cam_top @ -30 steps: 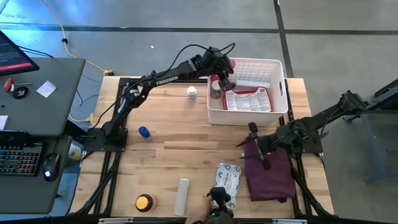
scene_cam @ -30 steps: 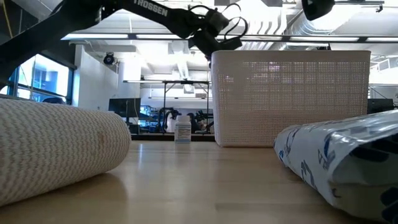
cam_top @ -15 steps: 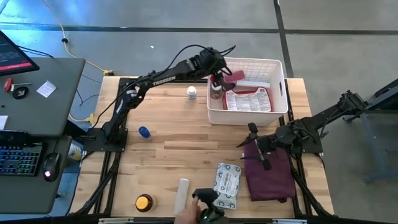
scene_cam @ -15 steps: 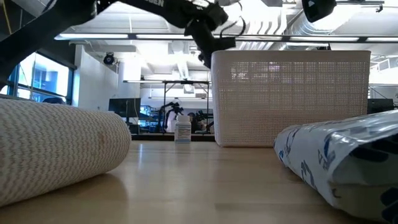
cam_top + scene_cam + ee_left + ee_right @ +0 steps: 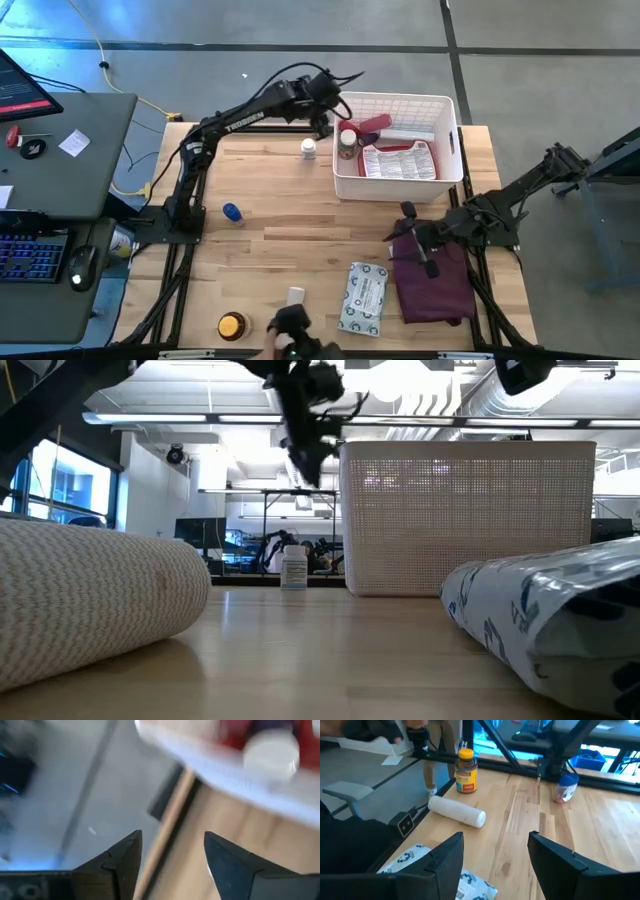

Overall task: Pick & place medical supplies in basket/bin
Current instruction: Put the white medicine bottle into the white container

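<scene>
Left hand [image 5: 322, 112] empty, fingers apart, beside lattice-walled white basket [image 5: 449, 150]. Right hand [image 5: 412, 235] parted, empty, over maroon cloth [image 5: 440, 290]. Ribbed white roll [image 5: 90, 595] on wooden table [image 5: 290, 225].

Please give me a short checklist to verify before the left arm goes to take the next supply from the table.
1. Left claw empty, fingers apart: ok.
2. Left claw away from the basket, beside its left wall: ok.
3. Small white bottle upright and free beside the basket: ok.
4. Right claw parked over the maroon cloth, out of the way: ok.
5. A person's hand is at the front edge near the white roll: not ok.
</scene>
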Motion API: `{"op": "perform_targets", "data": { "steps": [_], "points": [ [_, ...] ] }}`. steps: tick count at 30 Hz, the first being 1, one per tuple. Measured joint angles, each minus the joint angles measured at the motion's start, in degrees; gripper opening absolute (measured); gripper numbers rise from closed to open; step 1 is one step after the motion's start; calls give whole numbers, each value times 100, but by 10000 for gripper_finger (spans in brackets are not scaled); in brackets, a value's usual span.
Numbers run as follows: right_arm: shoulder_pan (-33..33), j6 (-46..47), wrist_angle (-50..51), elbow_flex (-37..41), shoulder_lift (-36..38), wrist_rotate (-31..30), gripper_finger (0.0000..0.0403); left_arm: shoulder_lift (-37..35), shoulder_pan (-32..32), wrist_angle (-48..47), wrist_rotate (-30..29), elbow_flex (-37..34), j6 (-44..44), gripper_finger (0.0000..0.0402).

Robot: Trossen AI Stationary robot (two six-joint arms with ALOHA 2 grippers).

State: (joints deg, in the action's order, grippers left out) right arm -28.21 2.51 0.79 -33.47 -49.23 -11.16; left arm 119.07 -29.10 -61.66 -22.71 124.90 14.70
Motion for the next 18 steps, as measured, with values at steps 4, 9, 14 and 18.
{"op": "perform_targets", "data": {
  "steps": [4, 9, 14, 18],
  "points": [
    [-149, -113, -243, 0, 0, -89, 211, -7, -261, -416, 705, -301, -272, 234],
    [-301, -206, -396, 0, 0, -91, 211, 19, -396, -360, 904, -831, -92, 239],
    [-343, -385, -385, 0, 0, -91, 211, 13, -391, -144, 970, -1378, 524, 262],
    [-341, -403, -362, 0, 0, -91, 211, 13, -425, -2, 973, -1776, 659, 296]
  ]
}}
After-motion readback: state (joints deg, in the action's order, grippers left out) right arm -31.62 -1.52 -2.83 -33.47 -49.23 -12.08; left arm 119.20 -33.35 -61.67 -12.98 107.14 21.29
